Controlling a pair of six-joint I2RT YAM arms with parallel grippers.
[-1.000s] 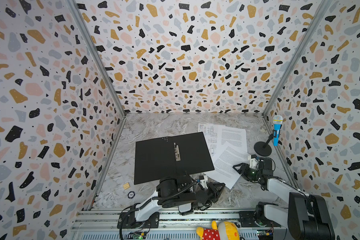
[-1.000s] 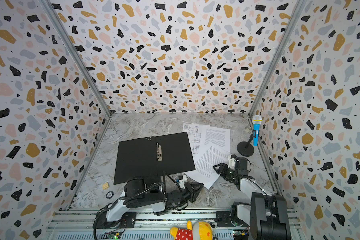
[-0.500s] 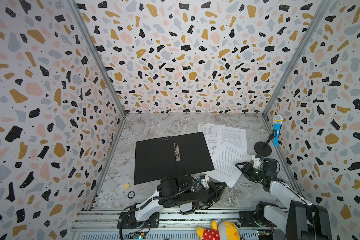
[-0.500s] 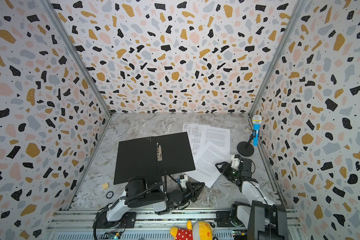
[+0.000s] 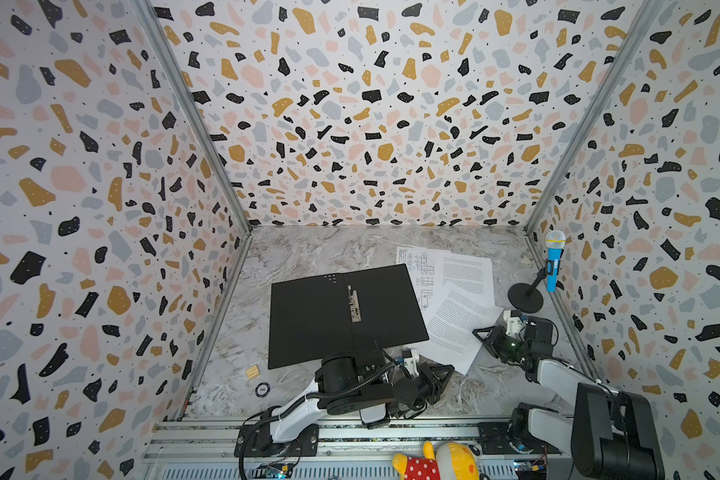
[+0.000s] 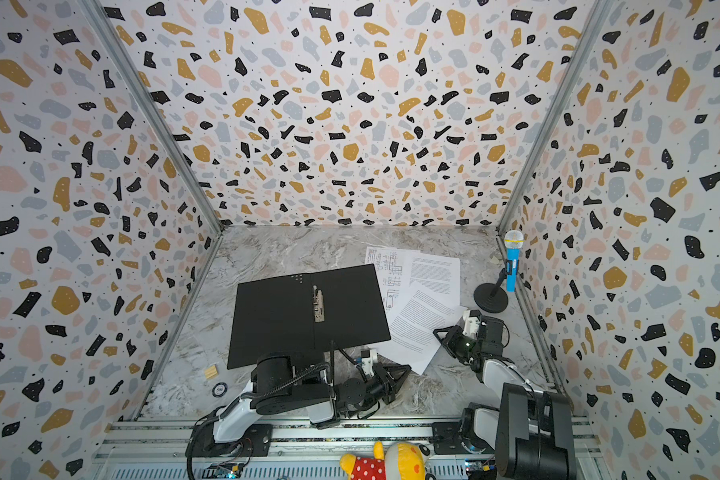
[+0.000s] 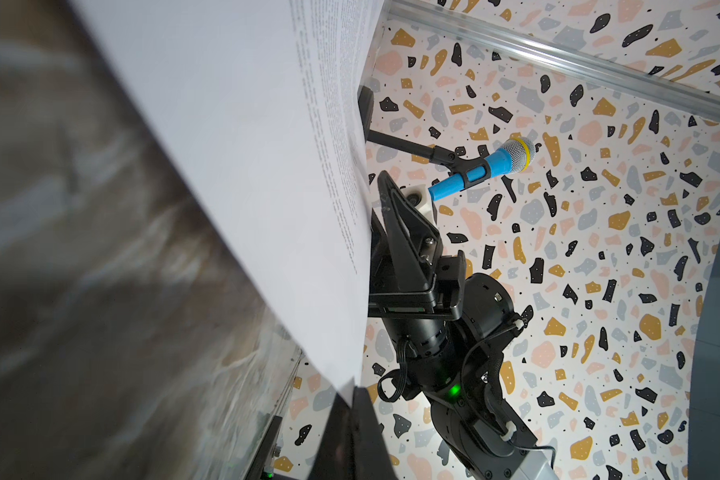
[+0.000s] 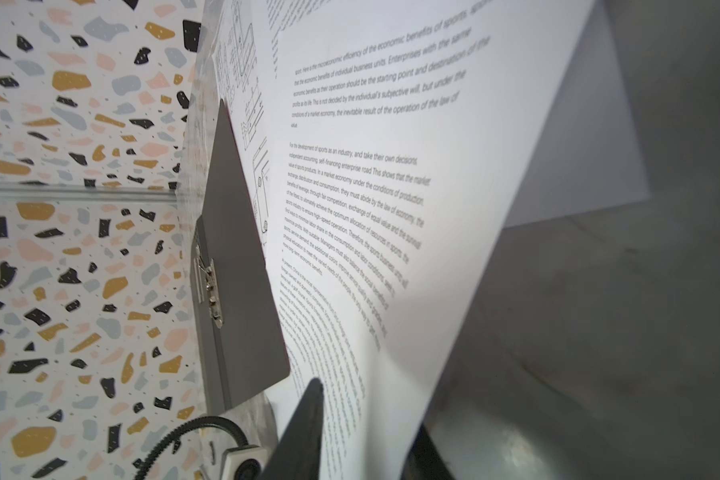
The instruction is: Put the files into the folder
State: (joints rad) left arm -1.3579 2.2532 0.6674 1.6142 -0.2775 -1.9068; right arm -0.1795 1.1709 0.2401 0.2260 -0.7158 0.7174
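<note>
The folder (image 5: 341, 316) lies open and flat on the marble surface (image 5: 308, 253), black inside up, with its metal clip (image 5: 353, 305) along the spine. The files (image 5: 458, 286) lie fanned just to its right in both top views, overlapping one another and meeting the folder's right edge. The drawing sheet (image 5: 422, 270) is farthest back, a text sheet (image 5: 468, 274) lies beside it, and the near text sheet (image 5: 454, 328) lies on top.

The left gripper (image 5: 452, 370) sits low at the near corner of the near text sheet, its fingers closed on that corner. In the left wrist view the paper (image 7: 246, 145) rises away from the dark finger (image 7: 362, 436).

The right gripper (image 5: 479, 334) is at the same sheet's right edge. In the right wrist view the edge passes between its fingers (image 8: 304, 415), one over the printed face and one beneath. I cannot tell whether they press the paper.
</note>
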